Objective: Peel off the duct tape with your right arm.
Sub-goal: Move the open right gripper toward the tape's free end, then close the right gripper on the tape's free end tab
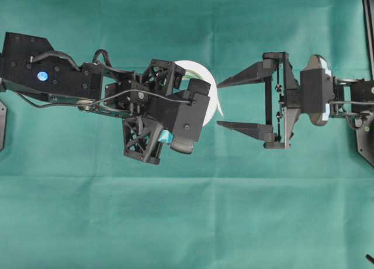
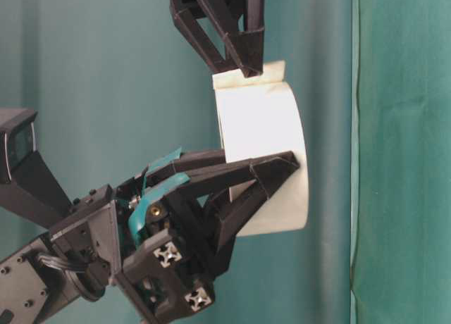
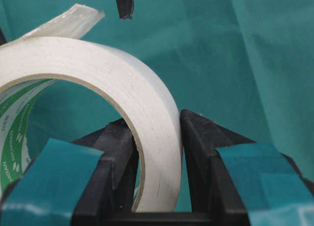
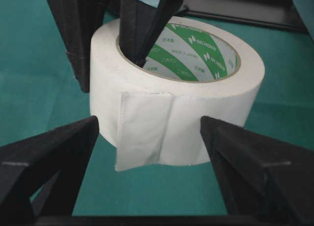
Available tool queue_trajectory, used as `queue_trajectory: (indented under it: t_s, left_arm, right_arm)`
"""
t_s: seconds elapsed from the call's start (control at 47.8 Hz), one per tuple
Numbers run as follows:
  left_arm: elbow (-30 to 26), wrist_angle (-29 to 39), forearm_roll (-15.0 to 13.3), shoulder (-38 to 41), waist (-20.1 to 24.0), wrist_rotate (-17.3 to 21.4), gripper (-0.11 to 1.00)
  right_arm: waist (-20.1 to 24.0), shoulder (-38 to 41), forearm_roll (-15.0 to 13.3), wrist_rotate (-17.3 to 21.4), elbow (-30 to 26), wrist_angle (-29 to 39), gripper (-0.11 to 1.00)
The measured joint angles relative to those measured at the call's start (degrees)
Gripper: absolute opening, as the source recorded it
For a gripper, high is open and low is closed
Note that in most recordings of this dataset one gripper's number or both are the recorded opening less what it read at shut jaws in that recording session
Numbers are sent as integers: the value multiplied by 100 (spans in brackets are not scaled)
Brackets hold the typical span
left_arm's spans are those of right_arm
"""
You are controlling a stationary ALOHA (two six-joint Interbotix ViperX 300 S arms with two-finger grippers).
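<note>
Right gripper: jaws spread wide, empty, one finger on each side of the strip, not touching it.
Strip: loose end hanging off the roll's near face.
Tape: held off the cloth.
Left gripper: clamped across the roll's wall, one finger inside the core.

**Matt surfaces all round**

My right gripper has plain matt black plastic fingers. The duct tape looks papery and dull white — its core glossier, green-printed. The table cloth beneath is soft, faintly creased green fabric.
</note>
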Motion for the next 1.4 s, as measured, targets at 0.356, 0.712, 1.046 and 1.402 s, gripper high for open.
queue_trajectory:
  t_s: [0.356, 0.712, 1.046, 1.402]
  left_arm:
    - [0, 0, -9, 0, 0, -9, 23]
    - [0, 26, 0, 0, 18, -18, 23]
    - [0, 44, 18, 0, 35, -18, 23]
    - [0, 44, 18, 0, 35, -26, 23]
  right_arm:
    - [-53, 9, 62, 9, -26, 0, 31]
    - [-53, 9, 246, 18, -26, 0, 8]
    - [-44, 9, 352, 18, -26, 0, -1]
    - [-35, 9, 475, 18, -26, 0, -2]
